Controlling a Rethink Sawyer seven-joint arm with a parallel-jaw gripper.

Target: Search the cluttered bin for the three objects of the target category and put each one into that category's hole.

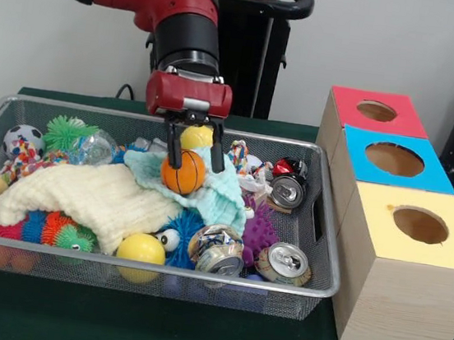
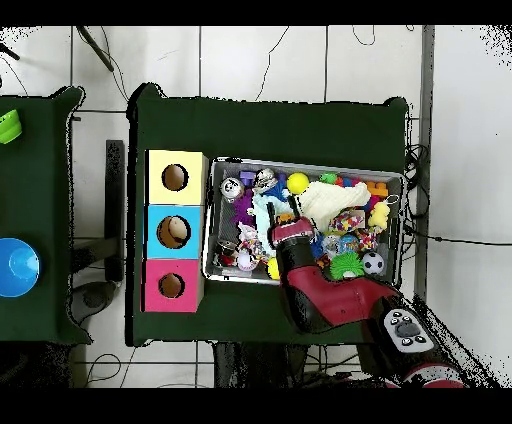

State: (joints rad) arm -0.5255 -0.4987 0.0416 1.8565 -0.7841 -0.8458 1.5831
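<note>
Small orange basketball between open black fingers of red gripper, in middle of wire mesh bin, on pale green cloth. Crushed cans' labels unreadable.

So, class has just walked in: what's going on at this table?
A red robot arm's gripper is open around a small orange basketball, in a wire bin cluttered with toys, cloths and crushed cans. Beside the bin sit three boxes with holes: red, blue and yellow. The ball isn't in any hole yet.
</note>
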